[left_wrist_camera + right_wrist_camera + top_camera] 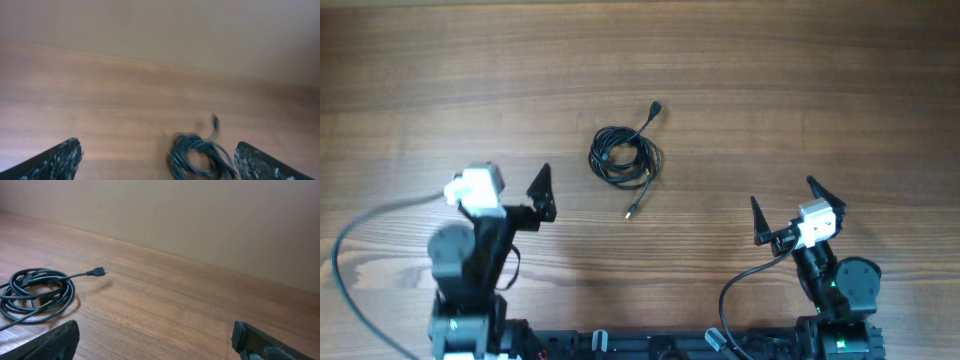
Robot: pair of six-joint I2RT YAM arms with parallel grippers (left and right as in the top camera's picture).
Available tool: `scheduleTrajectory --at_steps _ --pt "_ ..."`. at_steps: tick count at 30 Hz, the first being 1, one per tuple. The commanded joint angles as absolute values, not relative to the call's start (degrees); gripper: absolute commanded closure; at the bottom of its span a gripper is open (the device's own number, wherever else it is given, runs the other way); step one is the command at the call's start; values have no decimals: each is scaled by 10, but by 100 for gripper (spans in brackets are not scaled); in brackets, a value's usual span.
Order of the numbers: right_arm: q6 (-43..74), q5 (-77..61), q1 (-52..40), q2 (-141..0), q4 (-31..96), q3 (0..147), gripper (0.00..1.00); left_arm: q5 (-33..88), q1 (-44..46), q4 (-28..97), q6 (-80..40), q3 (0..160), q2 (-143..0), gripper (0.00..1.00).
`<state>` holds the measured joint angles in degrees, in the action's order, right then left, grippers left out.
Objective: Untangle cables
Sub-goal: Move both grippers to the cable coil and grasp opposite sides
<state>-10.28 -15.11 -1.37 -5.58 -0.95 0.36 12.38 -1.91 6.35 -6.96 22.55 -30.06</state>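
Overhead: cables [625,160] in 1 tangled coil, nothing separated yet; left gripper [544,196] & right gripper [787,206] flank coil, both apart from it, jaws spread, empty; all untangling left to do.

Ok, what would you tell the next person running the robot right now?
Left gripper: open, empty, close to the coil.
Right gripper: open, empty, farther away.
Thin black cables: one tangled coil on the wooden table, ahead of both arms; black plug end sticks out the far side, metallic tip trails toward the robot.
Done: nothing yet.
Left: grab an end, pull loops apart.
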Motion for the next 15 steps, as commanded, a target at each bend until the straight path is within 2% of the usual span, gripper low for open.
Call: scheduleTrajectory --at_steps 1,4,7,10,15 --pt "-82 -151 -17 -53 -11 4 0 191 -17 101 -131 362 -461 0" --pt "12 -177 -17 -53 -13 4 0 265 -17 197 -172 509 -623 0" --pt "137 -221 -17 -57 -4 13 0 405 -17 222 -172 548 -717 0" --pt "137 -230 -17 -77 27 53 0 446 -17 231 -172 548 -751 0" --pt "135 -246 -17 -223 76 197 0 445 -17 247 -172 547 -759 0"
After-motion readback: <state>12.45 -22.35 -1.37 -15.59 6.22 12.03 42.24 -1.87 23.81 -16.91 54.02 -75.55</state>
